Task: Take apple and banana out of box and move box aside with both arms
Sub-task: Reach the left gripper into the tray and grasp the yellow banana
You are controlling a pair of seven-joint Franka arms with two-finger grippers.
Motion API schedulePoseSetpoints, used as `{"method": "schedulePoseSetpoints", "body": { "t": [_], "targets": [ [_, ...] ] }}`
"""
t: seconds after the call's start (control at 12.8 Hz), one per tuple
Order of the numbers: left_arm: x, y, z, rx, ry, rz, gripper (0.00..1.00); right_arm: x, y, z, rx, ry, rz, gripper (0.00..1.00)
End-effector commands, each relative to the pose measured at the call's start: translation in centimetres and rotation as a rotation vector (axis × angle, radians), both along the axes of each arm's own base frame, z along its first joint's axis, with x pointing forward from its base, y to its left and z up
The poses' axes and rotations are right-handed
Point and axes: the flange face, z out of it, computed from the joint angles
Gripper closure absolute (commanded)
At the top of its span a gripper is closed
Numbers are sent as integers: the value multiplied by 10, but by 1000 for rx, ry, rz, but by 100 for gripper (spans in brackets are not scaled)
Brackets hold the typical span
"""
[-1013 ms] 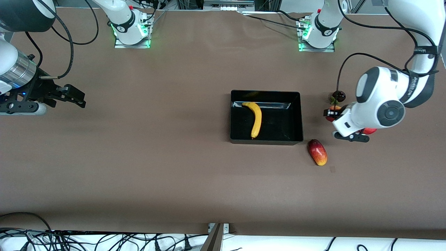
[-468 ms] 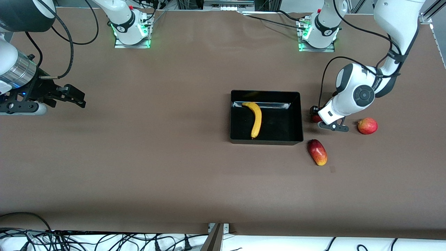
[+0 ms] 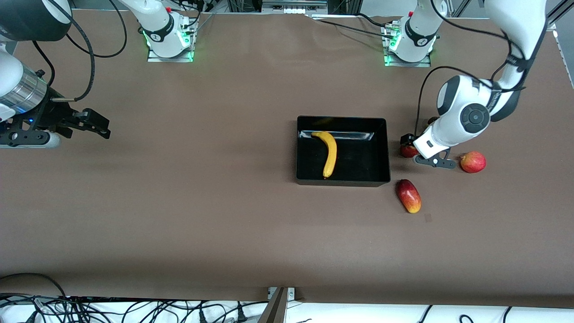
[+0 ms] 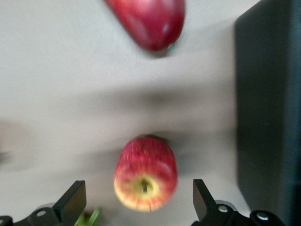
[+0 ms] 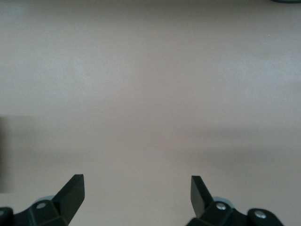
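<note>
Now the apple [image 4: 146, 173] sits on the desk [image 3: 202, 202] just beside the box [image 3: 382, 152], on the side toward the left arm's end, with the left tool [image 4: 136, 202] low over it, jaws spread wide and clear of the fruit on both sides. It looks released, so the good move is to lift straight up without brushing it and then go for the banana [image 3: 330, 154], which lies inside the box along its floor. Taking the banana across its middle, jaws square to its length, should keep it from swinging. The right tool [image 5: 136, 197] waits wide and empty over bare desk at the right arm's end. A mango [image 3: 408, 195] lies near the box corner closest to the front camera, and another red round fruit [image 3: 472, 162] rests close by; both crowd the ground where the box might be slid
</note>
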Motion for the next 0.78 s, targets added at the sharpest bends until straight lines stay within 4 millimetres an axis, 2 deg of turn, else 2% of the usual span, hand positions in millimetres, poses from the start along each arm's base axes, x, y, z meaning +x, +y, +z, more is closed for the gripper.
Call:
{"method": "schedulePoseSetpoints", "body": {
  "t": [0.0, 0.08, 0.16, 0.23, 0.31, 0.55, 0.7],
  "targets": [
    [33, -47, 84, 16, 57, -35, 0, -3, 1, 7, -7, 1, 2, 0],
    [44, -67, 91, -9, 62, -60, 0, -3, 1, 7, -7, 1, 2, 0],
    [44, -99, 94, -32, 54, -110, 0, -3, 1, 7, -7, 1, 2, 0],
    [39, -130, 85, -50, 64, -153, 0, -3, 1, 7, -7, 1, 2, 0],
    [33, -165, 66, -59, 74, -156, 0, -3, 1, 7, -7, 1, 2, 0],
    [22, -229, 6, -82, 31, 15, 0, -3, 1, 7, -7, 1, 2, 0],
    [18, -247, -29, -126, 12, 85, 0, -3, 1, 7, -7, 1, 2, 0]
  ]
}}
